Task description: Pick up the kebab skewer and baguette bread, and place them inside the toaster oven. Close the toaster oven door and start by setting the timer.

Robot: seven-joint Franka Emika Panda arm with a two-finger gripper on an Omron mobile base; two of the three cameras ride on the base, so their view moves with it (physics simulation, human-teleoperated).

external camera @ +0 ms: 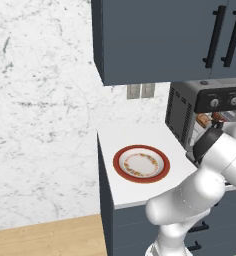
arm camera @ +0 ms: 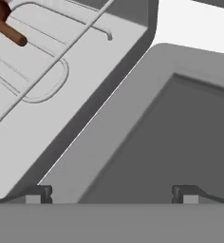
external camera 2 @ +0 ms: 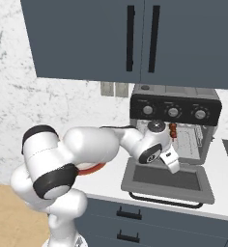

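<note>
The toaster oven [external camera 2: 174,125] stood on the white counter [external camera 2: 217,202] near its back edge, under the dark wall cabinets [external camera 2: 135,38]. The toaster oven door [external camera 2: 168,181] lay dropped flat toward the counter's front edge, its glass facing up and its black handle along the near side.

The gripper [external camera 2: 173,165] hung just above the inner edge of the open door, at the mouth of the oven. In the hand view its two dark fingertips [arm camera: 38,193] stood far apart with nothing between them, so the claw was released and empty. That view looked down across the door's grey frame and dark window toward the oven floor and the wire rack [arm camera: 42,71].

The kebab skewer [external camera 2: 173,129] lay inside the oven on the rack, near the middle of the cavity's front, just above and behind the gripper and apart from it. In the hand view its brown stick end [arm camera: 9,32] and a bit of red chunk showed at the upper left corner, well away from the fingertips. From the left base view, tan and red shapes showed inside the oven behind the arm's elbow; whether the tan one was the baguette bread I cannot tell.

A red-rimmed plate [external camera: 141,164] sat on the counter near its left front corner, well apart from the oven.
</note>
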